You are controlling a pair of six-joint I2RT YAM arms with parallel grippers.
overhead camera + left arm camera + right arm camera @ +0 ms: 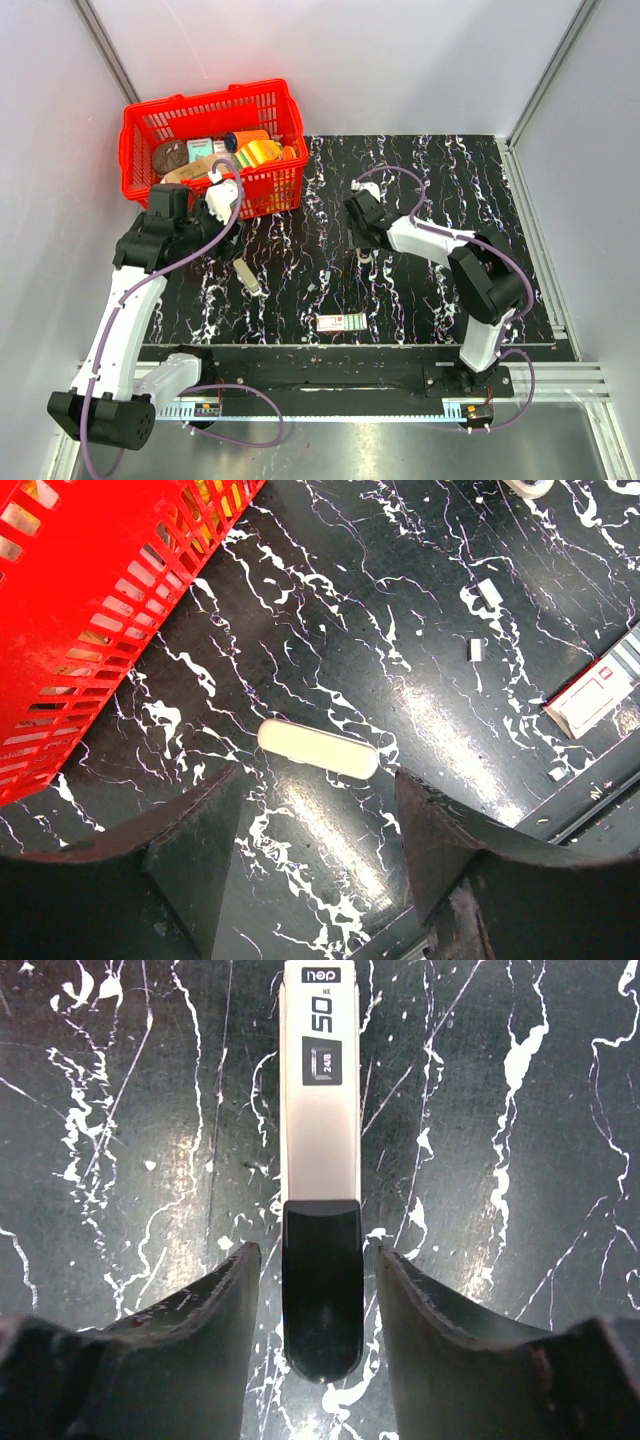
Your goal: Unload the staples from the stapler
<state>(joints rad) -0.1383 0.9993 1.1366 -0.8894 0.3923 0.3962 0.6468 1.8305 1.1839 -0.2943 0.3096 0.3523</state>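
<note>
The stapler (247, 277) is a slim pale grey bar lying flat on the black marbled mat, near its middle. In the left wrist view a plain pale beige bar lies just beyond my left gripper (318, 792), which is open and empty above the mat; that gripper (226, 204) hangs by the basket's front. My right gripper (365, 252) is low over the mat's middle. In the right wrist view my right gripper (318, 1252) is open, with its fingers on either side of the stapler. It is pale grey with a black end and is printed 50 and 24/8. The fingers do not touch it.
A red basket (215, 105) full of items stands at the back left, close to my left gripper, and also shows in the left wrist view (90, 630). A flat white box with green-and-red print (341, 322) lies near the mat's front edge. Small pale loose bits (488, 590) lie between them.
</note>
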